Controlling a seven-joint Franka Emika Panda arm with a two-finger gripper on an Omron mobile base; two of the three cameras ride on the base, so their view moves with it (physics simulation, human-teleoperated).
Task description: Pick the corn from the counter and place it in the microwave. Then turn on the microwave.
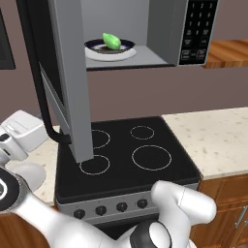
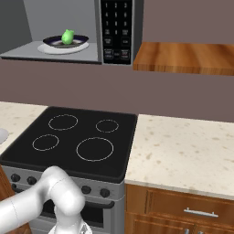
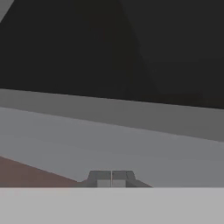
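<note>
Corn (image 1: 112,40) already on the plate (image 1: 127,47) inside the microwave (image 1: 167,34), door (image 1: 72,82) still wide open, claw (image 3: 111,178) pinched together and empty, closing and starting left.

Mauve-brown wall (image 2: 183,96) behind. Black stovetop (image 2: 87,137) centre, knobs (image 1: 111,208) at 6 o'clock. Wood shelf (image 2: 183,57) at 2 o'clock, brown cabinets (image 2: 183,210) at 5.

Microwave (image 1: 164,29) door (image 1: 72,72) swung wide over the stovetop (image 1: 126,150), cavity mouth unobstructed.
</note>
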